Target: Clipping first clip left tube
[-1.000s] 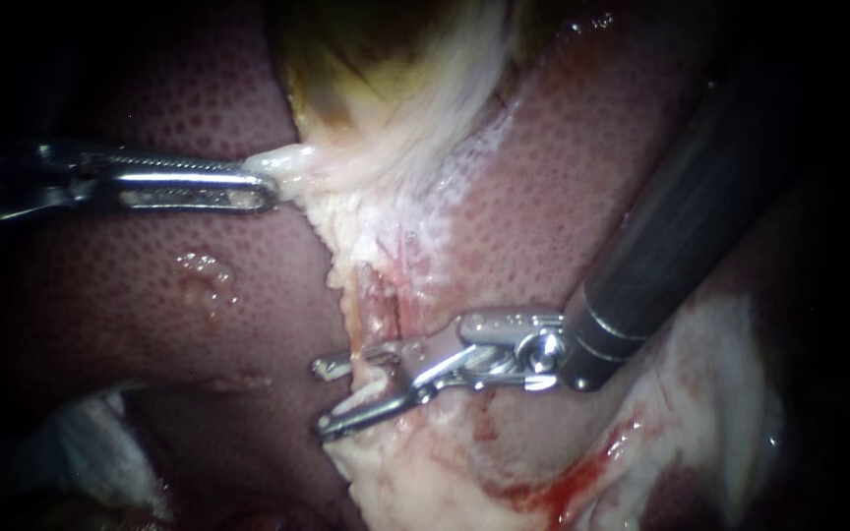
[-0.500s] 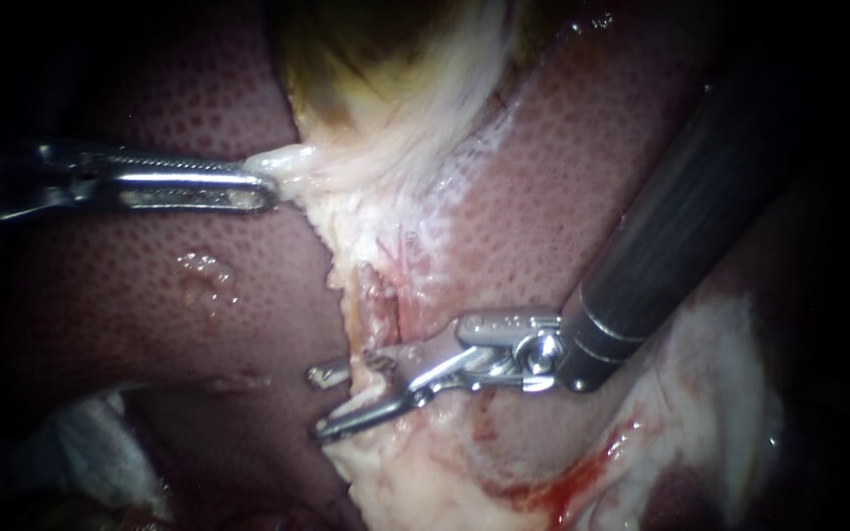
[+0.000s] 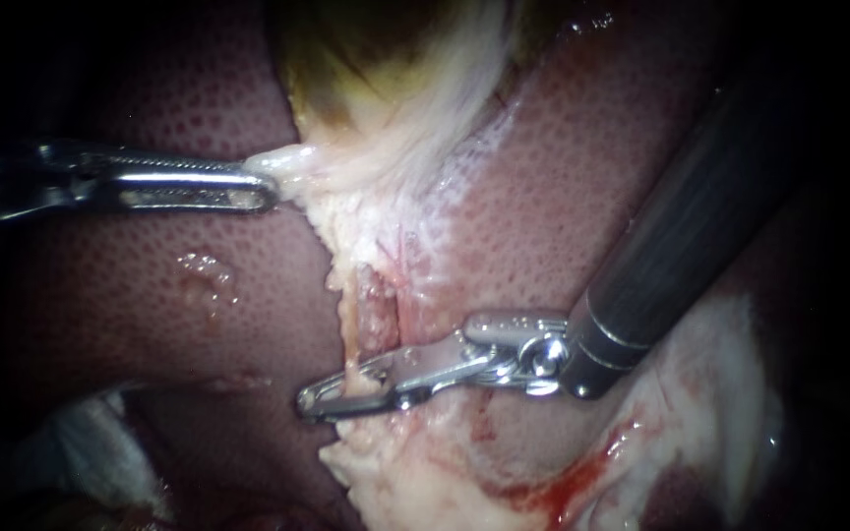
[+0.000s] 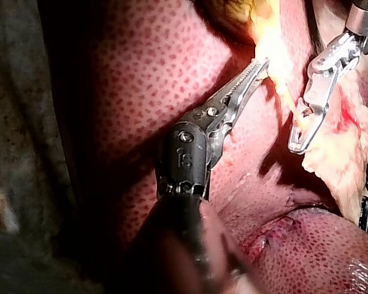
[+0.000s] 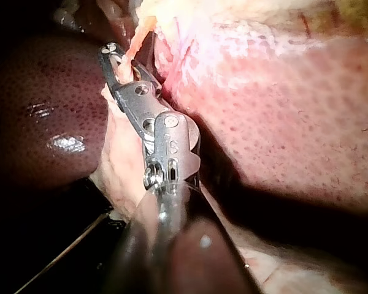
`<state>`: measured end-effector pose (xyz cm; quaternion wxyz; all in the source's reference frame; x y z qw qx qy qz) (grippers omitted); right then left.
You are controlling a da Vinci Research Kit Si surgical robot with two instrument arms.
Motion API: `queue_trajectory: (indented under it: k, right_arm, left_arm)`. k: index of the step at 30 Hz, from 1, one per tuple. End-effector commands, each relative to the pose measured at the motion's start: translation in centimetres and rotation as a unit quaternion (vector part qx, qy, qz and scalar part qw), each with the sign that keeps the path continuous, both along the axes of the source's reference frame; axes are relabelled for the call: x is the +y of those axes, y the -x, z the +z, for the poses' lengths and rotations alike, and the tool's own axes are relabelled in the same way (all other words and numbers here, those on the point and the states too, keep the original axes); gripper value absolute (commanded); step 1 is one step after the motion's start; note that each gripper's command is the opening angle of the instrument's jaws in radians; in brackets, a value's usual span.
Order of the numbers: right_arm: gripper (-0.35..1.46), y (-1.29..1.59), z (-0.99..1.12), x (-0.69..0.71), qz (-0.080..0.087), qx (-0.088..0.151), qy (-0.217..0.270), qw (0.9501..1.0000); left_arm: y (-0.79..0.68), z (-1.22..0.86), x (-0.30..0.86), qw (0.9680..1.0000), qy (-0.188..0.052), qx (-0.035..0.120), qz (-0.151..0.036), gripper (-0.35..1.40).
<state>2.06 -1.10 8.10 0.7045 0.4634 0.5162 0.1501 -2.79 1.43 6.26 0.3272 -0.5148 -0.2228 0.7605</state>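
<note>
Right instrument on left tube (endoscope)

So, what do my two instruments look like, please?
Both have dark, round shafts ending in bright silver metal. The left instrument is slender, with fine teeth along its tip. The right instrument has pale rings around its shaft end and a long, slotted tip.

My left instrument, a slim silver pair of serrated jaws coming in level, is clamped on a pale, stringy fold of tissue at the lower edge of the greenish-yellow gallbladder. My right instrument, a dark shaft with a silver hinged tip, reaches across the dotted reddish-brown liver. Its jaws lie close together, pinching the thin, pale yellowish left tube from both sides. Fresh red blood marks the whitish tissue below.
</note>
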Motion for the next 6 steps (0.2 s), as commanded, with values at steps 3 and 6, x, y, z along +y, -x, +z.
queue_trajectory:
  k: [3, 6]
  right_arm:
    - [-0.35, 0.01, 0.01, 0.0, 0.0, 0.0, 0.0, 1.0]
    - [-0.35, 0.01, 0.01, 0.01, 0.0, 0.0, 0.0, 1.0]
  left_arm:
    - [0.0, 0.0, 0.0, 1.0, 0.0, 0.0, 0.0, -0.35]
    - [0.0, 0.01, 0.01, 1.0, 0.0, 0.0, 0.0, -0.35]
